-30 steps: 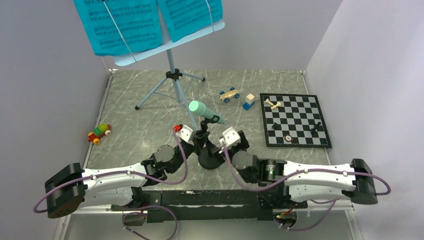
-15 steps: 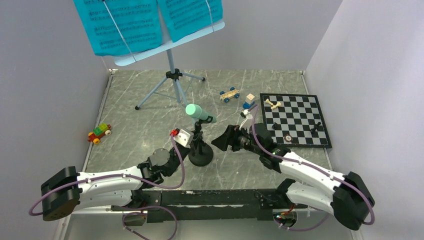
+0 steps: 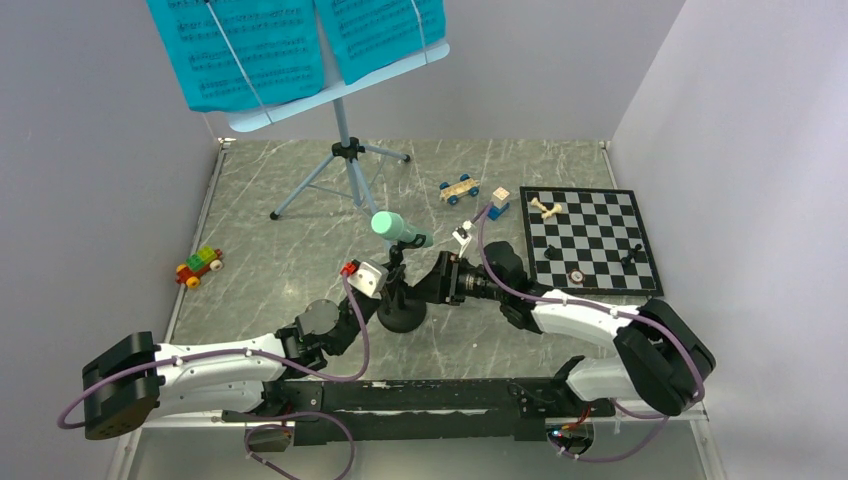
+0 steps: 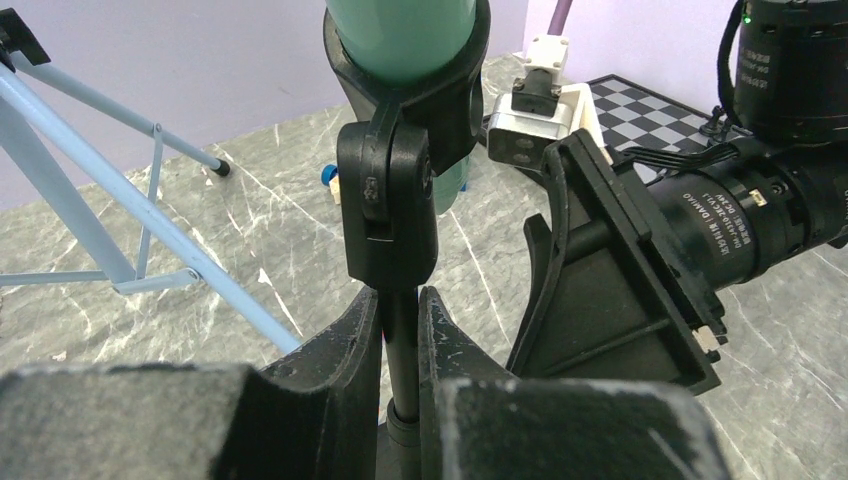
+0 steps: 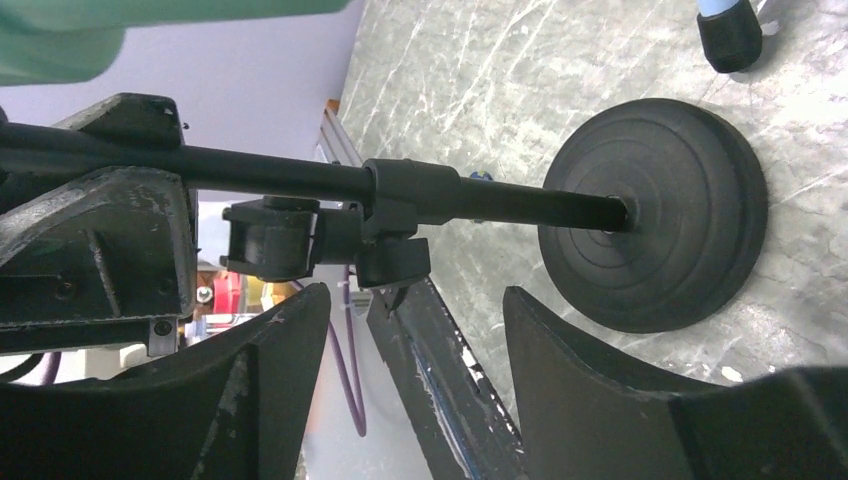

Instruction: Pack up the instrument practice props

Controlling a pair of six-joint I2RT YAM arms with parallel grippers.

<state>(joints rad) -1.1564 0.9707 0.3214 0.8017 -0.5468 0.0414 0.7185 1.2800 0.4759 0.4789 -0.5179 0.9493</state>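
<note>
Left gripper (image 4: pixel 398 305) is clamped on the pole of the black microphone stand (image 5: pixel 655 215); right gripper (image 5: pixel 412 305) stands open just right of it.

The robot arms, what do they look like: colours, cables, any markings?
Both the left arm and right arm have white shells between bulky black joints, with a purple cable looping along each. The left pincer and right pincer are thick matte-black wedges. The right wrist's black cylinder bears small white lettering.

Chessboard (image 3: pixel 600 235) with few pieces; wooden toy car (image 3: pixel 459 189); block (image 3: pixel 497 203); possibly brick vehicle (image 3: pixel 199 266)
</note>
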